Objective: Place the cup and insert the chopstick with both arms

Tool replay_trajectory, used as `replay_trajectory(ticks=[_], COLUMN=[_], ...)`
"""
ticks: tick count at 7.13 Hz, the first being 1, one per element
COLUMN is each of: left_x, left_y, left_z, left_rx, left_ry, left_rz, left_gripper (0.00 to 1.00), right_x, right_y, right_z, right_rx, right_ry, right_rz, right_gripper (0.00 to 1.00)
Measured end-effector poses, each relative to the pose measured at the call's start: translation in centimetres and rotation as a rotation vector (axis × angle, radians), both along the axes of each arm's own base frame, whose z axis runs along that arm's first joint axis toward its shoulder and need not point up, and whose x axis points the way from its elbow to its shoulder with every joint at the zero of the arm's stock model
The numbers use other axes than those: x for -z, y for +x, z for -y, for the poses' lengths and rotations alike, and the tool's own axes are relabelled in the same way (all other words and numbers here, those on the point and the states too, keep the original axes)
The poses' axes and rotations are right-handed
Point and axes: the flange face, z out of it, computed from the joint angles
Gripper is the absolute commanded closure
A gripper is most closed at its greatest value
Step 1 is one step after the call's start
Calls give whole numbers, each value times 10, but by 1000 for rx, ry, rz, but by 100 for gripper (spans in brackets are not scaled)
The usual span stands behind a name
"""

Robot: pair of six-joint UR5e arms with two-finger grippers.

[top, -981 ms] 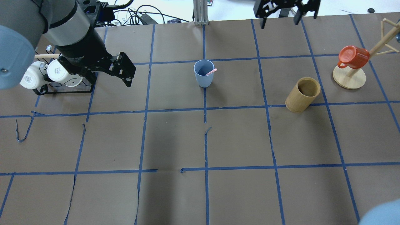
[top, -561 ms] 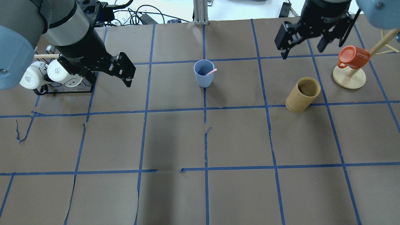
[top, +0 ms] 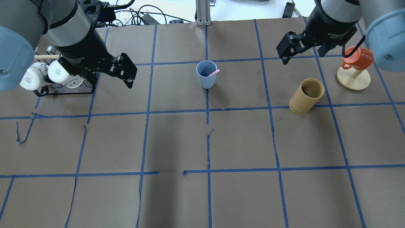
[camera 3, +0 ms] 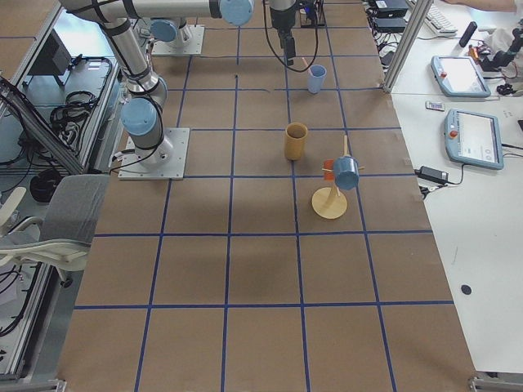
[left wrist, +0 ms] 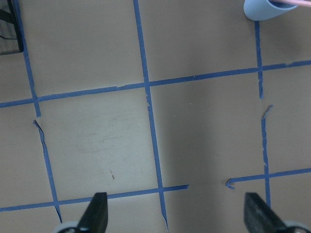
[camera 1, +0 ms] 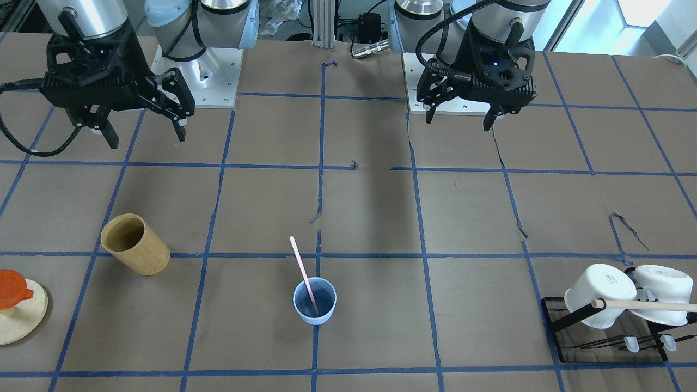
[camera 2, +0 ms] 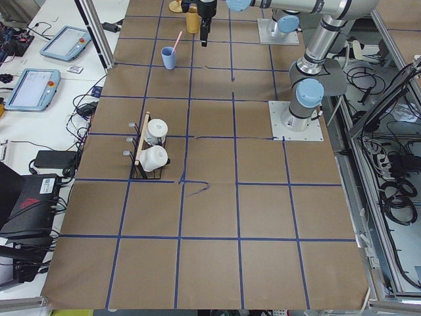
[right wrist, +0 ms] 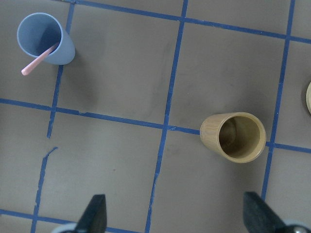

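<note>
- The small blue plastic cup point(top: 206, 75) is standing upright on the brown paper-covered table point(top: 177, 142), with the thin pink chopstick point(camera 1: 303, 275) leaning inside it.
- The left gripper point(camera 1: 459, 121) is hovering with its jaws spread wide, holding nothing.
- The right gripper point(camera 1: 146, 137) is also hanging wide open, near the tan wooden cylinder cup point(top: 306, 96).

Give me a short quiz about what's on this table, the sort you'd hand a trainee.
1. True or false: the thin pink chopstick stands inside the pale blue plastic cup.
2. What hangs on the wooden peg stand? A) an orange-red mug B) a green bowl C) nothing
3. Fill in: the left claw and the right claw are both ____, holding nothing.
Key: 1 true; 2 A; 3 open.
</note>
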Motion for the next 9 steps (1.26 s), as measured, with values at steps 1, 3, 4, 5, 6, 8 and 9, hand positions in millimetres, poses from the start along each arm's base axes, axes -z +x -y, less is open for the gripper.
replay_trajectory(ticks=[1, 3, 4, 5, 6, 8, 9], left_x=[0, 0, 0, 0, 0, 0, 0], left_y=[0, 0, 0, 0, 0, 0, 0], left_z=[0, 0, 0, 0, 0, 0, 0], left_rx=[0, 0, 0, 0, 0, 0, 0], left_ry=[0, 0, 0, 0, 0, 0, 0], left_rz=[0, 0, 0, 0, -1, -1, -1], left_gripper=[0, 0, 0, 0, 0, 0, 0], right_x=[0, 7, 7, 5, 6, 3, -5], right_y=[0, -1, -1, -1, -1, -2, -2], right_z=[3, 11, 17, 21, 26, 38, 46], right_rx=[-1, 0, 0, 0, 2, 45, 88], right_ry=[-14, -19, -20, -23, -19, 2, 27], right_rz=[2, 3, 3, 3, 4, 12, 19], right_gripper=[0, 0, 0, 0, 0, 0, 0])
